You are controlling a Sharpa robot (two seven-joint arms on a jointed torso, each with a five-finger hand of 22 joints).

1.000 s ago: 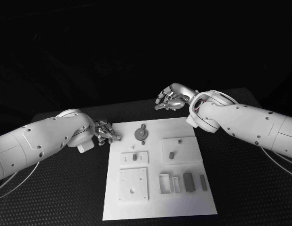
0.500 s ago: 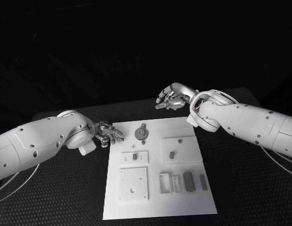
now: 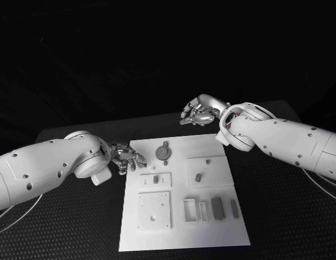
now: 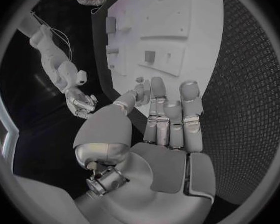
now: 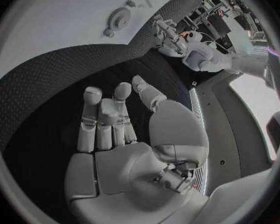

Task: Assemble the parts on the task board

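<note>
A dark, dimpled mat is covering the black surface (image 3: 292, 216), stretching out to its edges and corners all round.

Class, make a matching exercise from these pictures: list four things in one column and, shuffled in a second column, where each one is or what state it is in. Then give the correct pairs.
Things
1. left hand
2. right hand
3. round gear part
4. task board

Places or states
A. lies on the board's far end
B. white plate in the middle of the table
C. nearly closed, at the board's left edge
D. open, over the black table beyond the board's far edge

Pairs: 1-C, 2-D, 3-A, 4-B
</note>
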